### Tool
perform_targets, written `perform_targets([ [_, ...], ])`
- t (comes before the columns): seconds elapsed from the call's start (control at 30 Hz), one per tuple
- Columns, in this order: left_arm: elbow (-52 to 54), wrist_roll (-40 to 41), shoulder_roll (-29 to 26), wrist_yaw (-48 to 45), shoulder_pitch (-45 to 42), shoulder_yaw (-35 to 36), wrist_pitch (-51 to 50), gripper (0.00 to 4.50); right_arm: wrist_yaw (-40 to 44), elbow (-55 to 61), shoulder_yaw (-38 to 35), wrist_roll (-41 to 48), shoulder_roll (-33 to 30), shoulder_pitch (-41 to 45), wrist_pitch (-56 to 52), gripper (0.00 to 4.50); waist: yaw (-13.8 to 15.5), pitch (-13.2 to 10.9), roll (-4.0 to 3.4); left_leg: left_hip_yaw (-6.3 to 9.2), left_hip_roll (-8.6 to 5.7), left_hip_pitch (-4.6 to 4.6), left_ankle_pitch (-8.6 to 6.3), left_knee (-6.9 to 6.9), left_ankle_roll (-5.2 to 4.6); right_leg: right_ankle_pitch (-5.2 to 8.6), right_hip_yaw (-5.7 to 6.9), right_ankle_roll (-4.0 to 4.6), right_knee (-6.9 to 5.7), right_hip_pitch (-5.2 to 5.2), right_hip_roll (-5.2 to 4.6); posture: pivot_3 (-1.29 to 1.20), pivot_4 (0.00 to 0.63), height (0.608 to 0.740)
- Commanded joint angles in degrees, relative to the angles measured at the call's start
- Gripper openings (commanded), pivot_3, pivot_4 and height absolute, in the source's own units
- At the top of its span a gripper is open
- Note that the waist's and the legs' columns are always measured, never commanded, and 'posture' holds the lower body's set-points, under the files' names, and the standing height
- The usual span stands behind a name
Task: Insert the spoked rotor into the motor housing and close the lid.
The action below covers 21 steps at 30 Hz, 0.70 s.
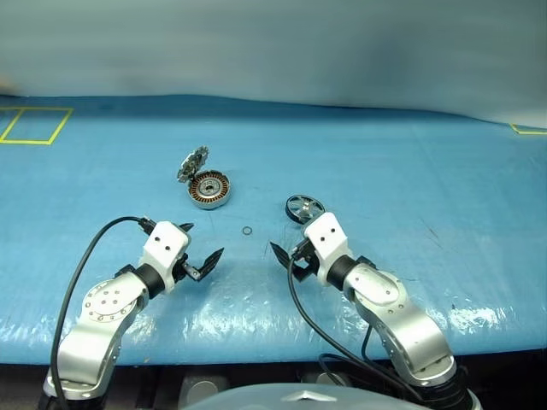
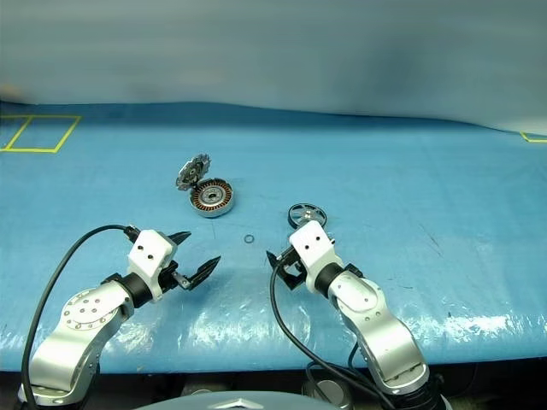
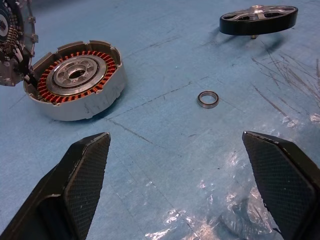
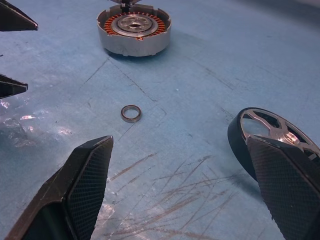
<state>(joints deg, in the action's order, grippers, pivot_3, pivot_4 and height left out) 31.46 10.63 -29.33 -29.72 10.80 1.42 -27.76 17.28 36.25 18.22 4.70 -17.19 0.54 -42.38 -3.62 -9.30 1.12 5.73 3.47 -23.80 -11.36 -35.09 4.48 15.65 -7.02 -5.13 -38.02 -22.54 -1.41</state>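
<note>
The motor housing point(image 1: 209, 190) lies on the blue table, its copper windings and hub facing up. Its lid point(image 1: 193, 164) stands tilted open at the far left rim, patterned inside showing. To the right, the dark spoked rotor point(image 1: 304, 207) rests tilted on the table, just beyond my right gripper point(image 1: 289, 232). In the right wrist view the rotor point(image 4: 260, 125) sits partly behind one finger point(image 4: 285, 190). My right gripper is open and holds nothing. Open too, my left gripper point(image 1: 203, 240) hovers empty short of the housing point(image 3: 77, 80).
A small loose metal ring point(image 1: 247, 231) lies on the table between both grippers and the housing. Yellow tape outlines point(image 1: 34, 125) mark the far left and far right of the blue table cover point(image 1: 410, 188). The table's front edge runs just below both arms.
</note>
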Motion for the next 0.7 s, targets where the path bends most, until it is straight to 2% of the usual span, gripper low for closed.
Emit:
perform_targets([
  [0.03,1.1,0.1,0.1,0.4,0.4,0.6,0.7,4.50,-0.2,1.9,0.1,-0.1,0.2,0.2,0.7,4.47,0.0,0.0,0.00,0.00,0.00,0.00,0.00,0.00,0.00,0.00,0.00,0.00,0.00,0.00,0.00,0.00,0.150,0.740],
  [0.7,1.3,-0.1,-0.2,0.5,0.1,0.9,0.3,4.50,0.0,1.5,0.6,-0.1,0.3,0.7,0.8,4.47,0.0,0.0,0.00,0.00,0.00,0.00,0.00,-0.01,0.00,0.00,0.00,0.00,0.00,0.00,0.00,0.00,0.150,0.740],
])
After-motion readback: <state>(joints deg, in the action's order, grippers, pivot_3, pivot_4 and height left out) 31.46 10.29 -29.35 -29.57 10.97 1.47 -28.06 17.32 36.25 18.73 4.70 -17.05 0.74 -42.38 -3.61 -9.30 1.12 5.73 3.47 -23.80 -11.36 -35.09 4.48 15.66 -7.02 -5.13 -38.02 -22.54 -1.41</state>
